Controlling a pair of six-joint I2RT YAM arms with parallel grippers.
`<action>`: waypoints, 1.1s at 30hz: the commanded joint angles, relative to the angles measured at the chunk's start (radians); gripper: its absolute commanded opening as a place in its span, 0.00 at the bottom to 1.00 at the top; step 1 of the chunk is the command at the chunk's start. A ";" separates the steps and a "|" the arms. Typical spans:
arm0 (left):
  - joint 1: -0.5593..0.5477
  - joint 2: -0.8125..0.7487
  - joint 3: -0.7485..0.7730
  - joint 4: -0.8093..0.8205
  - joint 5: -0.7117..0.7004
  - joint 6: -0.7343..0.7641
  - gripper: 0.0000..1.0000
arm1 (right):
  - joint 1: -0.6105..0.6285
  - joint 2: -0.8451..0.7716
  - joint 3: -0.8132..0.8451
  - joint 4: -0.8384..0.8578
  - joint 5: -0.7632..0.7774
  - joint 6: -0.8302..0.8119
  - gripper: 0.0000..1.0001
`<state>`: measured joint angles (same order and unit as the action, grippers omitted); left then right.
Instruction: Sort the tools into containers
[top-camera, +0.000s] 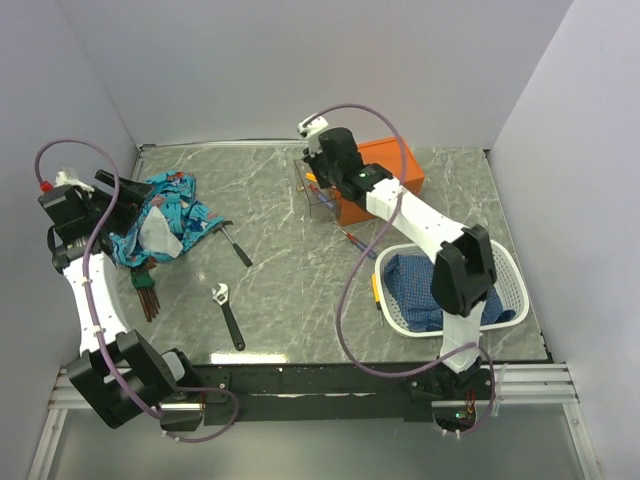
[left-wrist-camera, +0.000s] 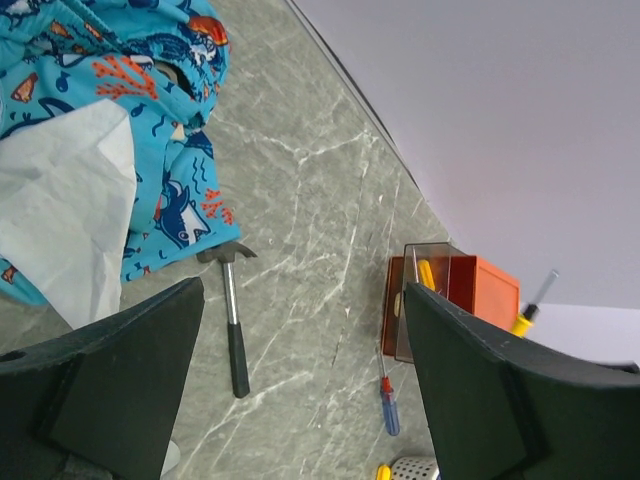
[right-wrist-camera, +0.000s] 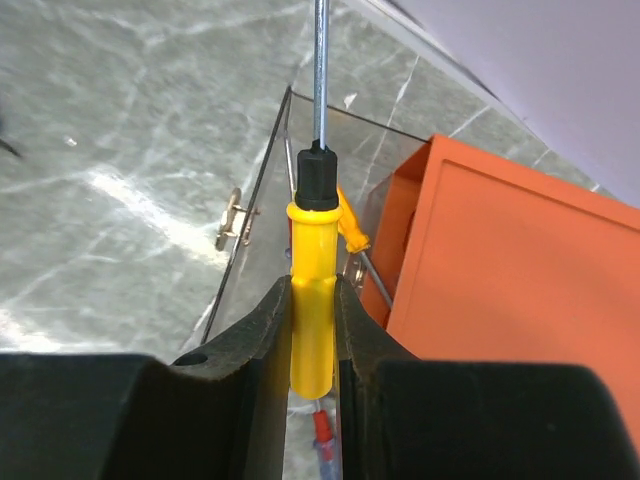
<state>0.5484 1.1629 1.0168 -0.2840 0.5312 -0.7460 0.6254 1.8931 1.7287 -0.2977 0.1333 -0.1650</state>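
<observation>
1 slim yellow-handled screwdriver (right-wrist-camera: 312, 240) hangs pinched in our right gripper (right-wrist-camera: 312, 300) over the clear plastic drawer (right-wrist-camera: 258, 215) of the orange rectangular box (right-wrist-camera: 500, 260), 1 orange-handled screwdriver (right-wrist-camera: 352, 228) inside. Our left gripper (left-wrist-camera: 302, 300) gapes empty; we judge the small black-handled hammer (top-camera: 237, 243), silver adjustable wrench (top-camera: 228, 315) and red-and-blue screwdriver (left-wrist-camera: 387, 405) unsorted.

Bright even light, soft shadows; wrist views perhaps slightly blurred

I count four screwdrivers: the yellow screwdriver (right-wrist-camera: 312, 250) I hold, an orange-yellow screwdriver (right-wrist-camera: 350, 228) and two red-and-blue screwdrivers (left-wrist-camera: 388, 408). One hammer (top-camera: 237, 243), one wrench (top-camera: 229, 317), one orange box (top-camera: 400, 165), one clear drawer (right-wrist-camera: 258, 205), one white basket (top-camera: 510, 268).
</observation>
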 joint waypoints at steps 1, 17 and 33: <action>-0.002 -0.038 -0.024 0.049 0.030 -0.001 0.87 | -0.003 0.076 0.077 0.046 0.040 -0.076 0.00; -0.010 -0.009 0.014 0.074 0.085 -0.004 0.88 | -0.003 -0.080 -0.014 0.011 0.011 -0.089 0.57; -0.274 0.112 -0.095 0.049 -0.148 0.169 0.89 | -0.026 -0.361 -0.543 -0.262 -0.242 -0.390 0.56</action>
<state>0.2577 1.3075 0.9878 -0.2443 0.4946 -0.6437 0.6170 1.5166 1.2404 -0.5468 -0.1101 -0.5407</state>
